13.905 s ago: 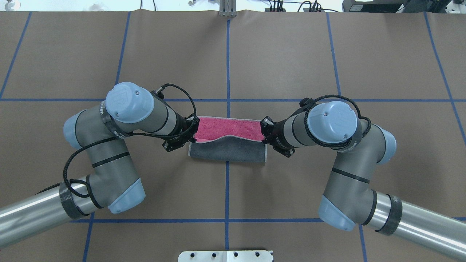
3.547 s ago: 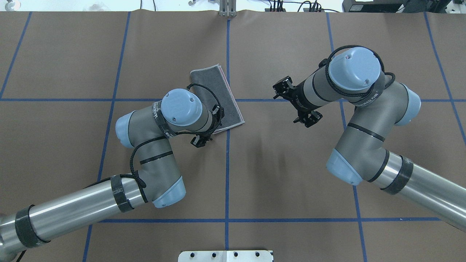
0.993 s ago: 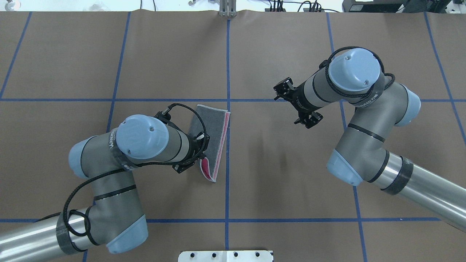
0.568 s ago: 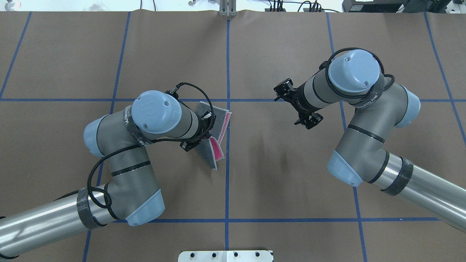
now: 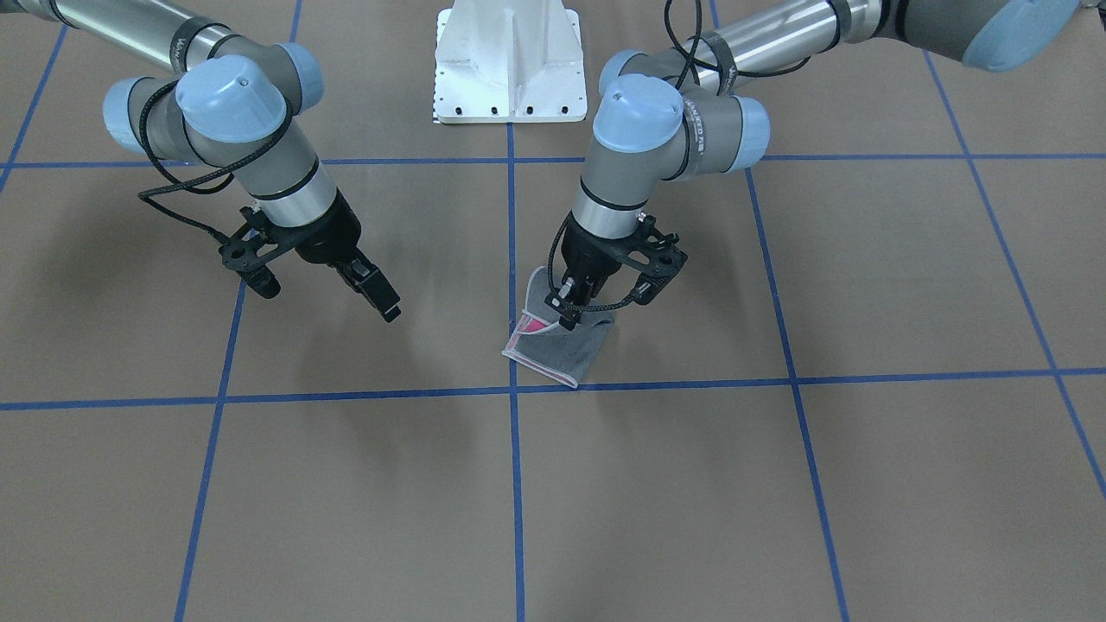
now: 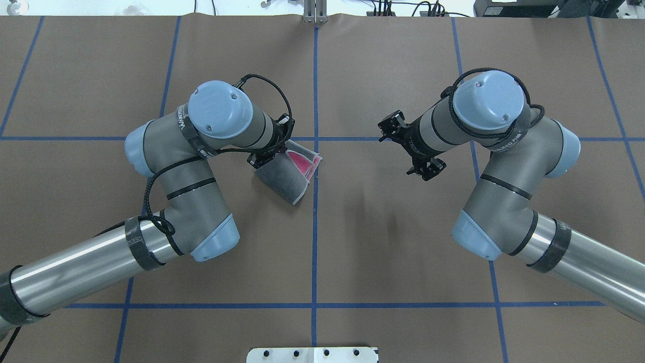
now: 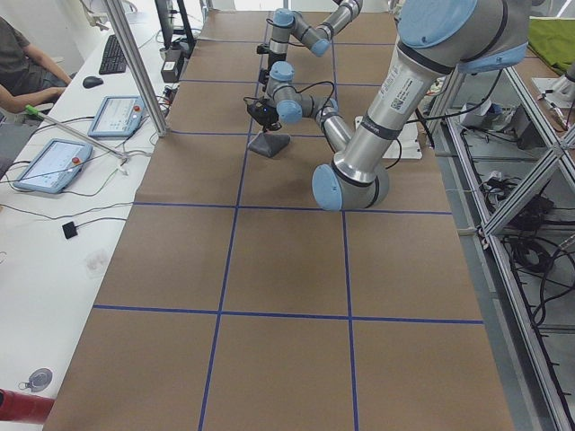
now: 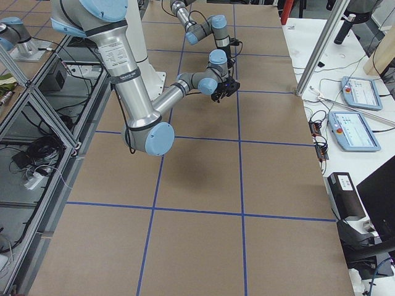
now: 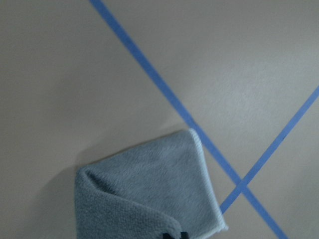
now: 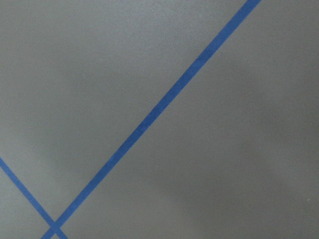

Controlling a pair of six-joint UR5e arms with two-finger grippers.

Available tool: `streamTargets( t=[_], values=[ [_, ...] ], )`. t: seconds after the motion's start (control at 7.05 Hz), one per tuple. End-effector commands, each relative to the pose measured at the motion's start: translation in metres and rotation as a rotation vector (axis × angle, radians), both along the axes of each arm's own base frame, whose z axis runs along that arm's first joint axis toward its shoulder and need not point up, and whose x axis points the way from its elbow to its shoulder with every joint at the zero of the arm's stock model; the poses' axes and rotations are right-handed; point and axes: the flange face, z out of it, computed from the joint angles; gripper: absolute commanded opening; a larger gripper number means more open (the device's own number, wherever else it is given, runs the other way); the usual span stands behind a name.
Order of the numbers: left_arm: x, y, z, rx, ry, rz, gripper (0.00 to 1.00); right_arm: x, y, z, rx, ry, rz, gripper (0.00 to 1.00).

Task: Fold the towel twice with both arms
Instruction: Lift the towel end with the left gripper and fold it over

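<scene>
Bench (image 6: 383, 237): brown surface, marked into squares.
Towel (image 6: 283, 180): on the bench on the robot's left, just beside the centre tape line (image 6: 314, 252). It is partly doubled over, grey face outward, with pink showing at the far end. Its long axis is diagonal and its near corner points toward the line.
Left end effector (image 5: 563, 309): closed on the towel's raised far edge.
Right end effector (image 5: 381, 299): well apart, above the bench, holding nothing. It is wide open.

brown table (image 6: 403, 242) | blue tape grid (image 6: 314, 252) | white pedestal (image 5: 508, 60) | two tablets, perhaps pendants (image 7: 45, 166)
</scene>
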Motion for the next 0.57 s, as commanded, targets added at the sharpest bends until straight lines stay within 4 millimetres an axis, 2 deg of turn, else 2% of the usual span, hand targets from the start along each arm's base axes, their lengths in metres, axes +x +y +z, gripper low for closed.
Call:
streamTargets(
  t=[0.0, 0.14, 0.43],
  values=[
    [0.012, -0.028, 0.006, 0.006, 0.005, -0.02, 0.0, 0.0, 0.002, -0.002, -0.003, -0.004, 0.002, 1.0],
    [0.009, -0.032, 0.008, 0.005, 0.001, -0.025, 0.0, 0.0, 0.002, -0.003, -0.006, -0.007, 0.004, 1.0],
    [-0.003, -0.05, -0.004, 0.023, 0.008, -0.046, 0.0, -0.004, 0.004, 0.0, -0.007, -0.001, 0.002, 1.0]
  ],
)
